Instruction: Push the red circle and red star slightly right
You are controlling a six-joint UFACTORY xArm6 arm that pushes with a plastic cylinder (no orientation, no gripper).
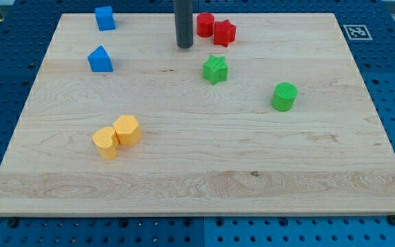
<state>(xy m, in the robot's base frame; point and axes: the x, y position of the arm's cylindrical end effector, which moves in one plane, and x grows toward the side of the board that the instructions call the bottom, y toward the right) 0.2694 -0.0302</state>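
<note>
The red circle and the red star sit touching each other near the view's top, the star just right of and below the circle. My tip is on the board just left of the red circle and slightly below it, a small gap apart.
A green star lies below the red pair. A green cylinder is at the right. A blue cube and a blue triangle block are at the upper left. A yellow heart and yellow hexagon touch at lower left.
</note>
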